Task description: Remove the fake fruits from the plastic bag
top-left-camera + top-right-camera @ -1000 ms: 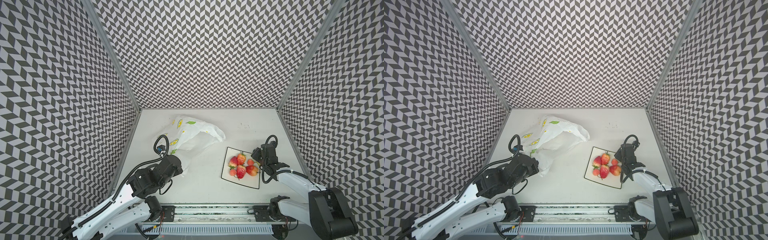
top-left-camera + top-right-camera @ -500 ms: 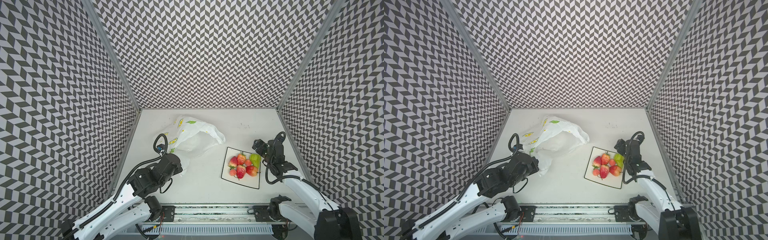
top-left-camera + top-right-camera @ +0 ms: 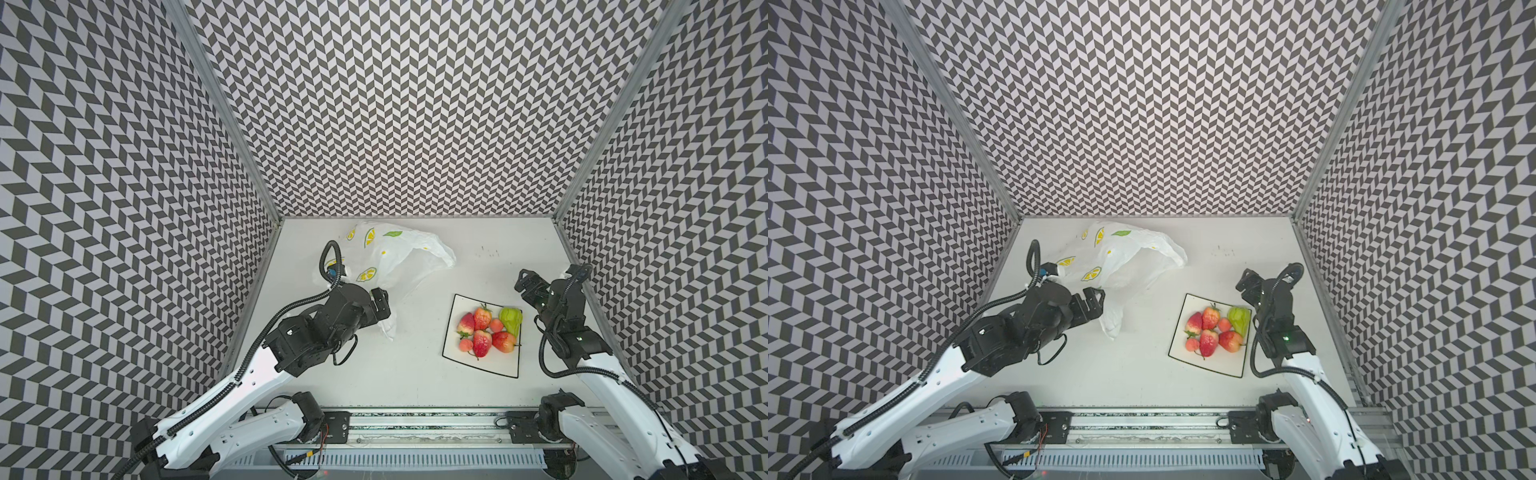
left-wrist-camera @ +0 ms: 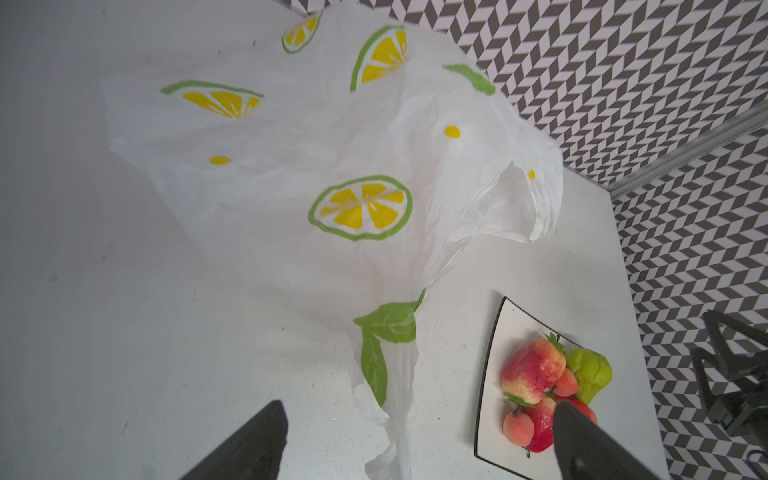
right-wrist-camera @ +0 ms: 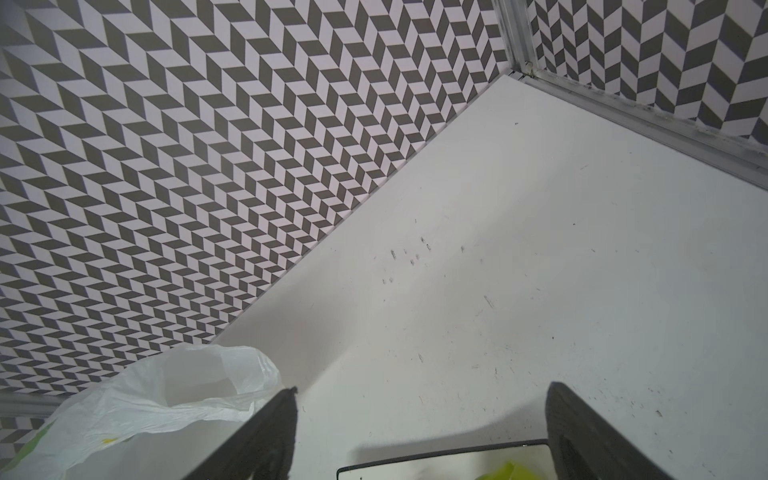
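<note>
The plastic bag (image 3: 395, 257) (image 3: 1125, 257) (image 4: 332, 187) lies crumpled at the back left, white with lemon-slice prints. Its twisted handle trails on the table between the fingers of my left gripper (image 3: 382, 305) (image 3: 1094, 297) (image 4: 419, 409), which is open and not touching it. The fake fruits (image 3: 486, 332) (image 3: 1217, 332) (image 4: 536, 374), red strawberries, small orange-red ones and a green fruit (image 3: 512, 320) (image 5: 503, 471), sit piled on a square plate. My right gripper (image 3: 524, 280) (image 3: 1246, 280) (image 5: 423, 390) hangs open and empty behind the plate's far right corner.
The square white black-rimmed plate (image 3: 498, 365) (image 3: 1221, 365) (image 4: 492, 353) (image 5: 440, 452) stands right of centre. Chevron-patterned walls close in the table at the back and on both sides. A rail with both arm bases runs along the front edge.
My left gripper has opened and let the bag's handle drop. My right gripper has left the green fruit on the plate, opened wider and drawn back up toward the right wall.
</note>
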Controlling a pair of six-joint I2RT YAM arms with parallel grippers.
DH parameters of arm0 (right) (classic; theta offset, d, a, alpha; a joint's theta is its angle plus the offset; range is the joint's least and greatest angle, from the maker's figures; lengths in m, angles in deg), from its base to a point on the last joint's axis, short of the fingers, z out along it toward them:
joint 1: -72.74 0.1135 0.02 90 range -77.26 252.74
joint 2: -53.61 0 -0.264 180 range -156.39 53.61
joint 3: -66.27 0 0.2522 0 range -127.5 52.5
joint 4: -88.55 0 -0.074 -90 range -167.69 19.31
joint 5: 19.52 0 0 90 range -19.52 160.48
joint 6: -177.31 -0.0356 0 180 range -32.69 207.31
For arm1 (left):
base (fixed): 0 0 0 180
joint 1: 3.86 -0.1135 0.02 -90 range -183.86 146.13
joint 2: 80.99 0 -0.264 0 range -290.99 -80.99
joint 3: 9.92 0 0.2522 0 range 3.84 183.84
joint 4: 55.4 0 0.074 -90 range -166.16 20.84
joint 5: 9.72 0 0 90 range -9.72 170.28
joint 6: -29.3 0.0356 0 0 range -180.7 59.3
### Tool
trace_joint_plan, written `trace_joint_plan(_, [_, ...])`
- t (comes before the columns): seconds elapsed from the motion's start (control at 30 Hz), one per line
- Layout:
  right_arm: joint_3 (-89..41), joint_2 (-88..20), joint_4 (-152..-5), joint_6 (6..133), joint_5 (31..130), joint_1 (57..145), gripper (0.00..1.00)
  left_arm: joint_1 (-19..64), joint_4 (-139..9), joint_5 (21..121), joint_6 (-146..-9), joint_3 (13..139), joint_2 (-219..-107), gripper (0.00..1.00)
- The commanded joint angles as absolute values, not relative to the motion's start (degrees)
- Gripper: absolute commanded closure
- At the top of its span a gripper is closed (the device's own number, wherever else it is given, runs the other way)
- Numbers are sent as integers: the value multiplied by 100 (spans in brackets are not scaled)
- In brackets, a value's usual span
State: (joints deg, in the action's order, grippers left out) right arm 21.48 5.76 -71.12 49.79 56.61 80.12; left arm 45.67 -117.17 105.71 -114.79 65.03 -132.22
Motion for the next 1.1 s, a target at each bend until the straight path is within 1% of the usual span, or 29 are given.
trace_joint_plan(0.0, [2186, 700, -7288, 5188, 5236, 7955, 8, 4569, -12370, 11652, -11379, 7118, -13059, 0])
trace_joint_plan(0.07, [2204, 687, -7460, 5332, 5017, 7917, 7, 4462, -12374, 12195, -11156, 7275, -13076, 0])
trace_joint_plan(0.13, [2264, 596, -7805, 5506, 4820, 7852, 6, 4120, -11944, 12468, -10634, 7246, -13104, 0])
trace_joint_plan(0.2, [2352, 376, -8253, 5682, 4655, 7721, 6, 3413, -11101, 12286, -9952, 6937, -13120, 0])
trace_joint_plan(0.3, [2498, -71, -8884, 5860, 4337, 7484, 5, 2168, -9935, 11927, -9556, 6197, -13127, 0])
trace_joint_plan(0.37, [2653, -399, -9328, 6048, 4160, 7326, 5, 1576, -9268, 11957, -9509, 5664, -13119, 0])
trace_joint_plan(0.43, [2847, -716, -9800, 6226, 4141, 7170, 4, 1216, -8441, 12167, -9292, 4976, -13102, 1])
trace_joint_plan(0.5, [3165, -943, -10530, 6644, 4219, 7084, 3, 1041, -7160, 12319, -8606, 4150, -13045, 1])
trace_joint_plan(0.6, [3548, -1301, -11607, 7212, 4287, 7072, 3, 989, -4867, 12061, -7175, 2867, -13105, 0])
trace_joint_plan(0.67, [3570, -1643, -11946, 7292, 4439, 7048, 3, 926, -3625, 11971, -6708, 2272, -13392, 0])
trace_joint_plan(0.8, [3448, -2251, -12590, 7537, 5046, 7037, 2, 716, -2314, 11369, -6574, 1781, -14247, 0])
trace_joint_plan(0.87, [3590, -2528, -13499, 7624, 5361, 7025, 3, 668, -1285, 11078, -6354, 1505, -14772, 0])
trace_joint_plan(0.9, [3560, -2651, -13595, 7553, 5511, 7002, 3, 647, -828, 11010, -6265, 1405, -15010, 0])
trace_joint_plan(0.97, [3643, -2886, -14135, 7815, 6053, 7010, 3, 586, 99, 10767, -6035, 1237, -15588, 0])
trace_joint_plan(1.03, [3739, -2838, -14238, 8113, 6549, 7062, 3, 546, 840, 10522, -5846, 1143, -16097, 0])
trace_joint_plan(1.07, [3843, -2844, -14489, 8249, 6587, 7142, 3, 494, 1066, 10405, -5839, 1156, -16360, 0])
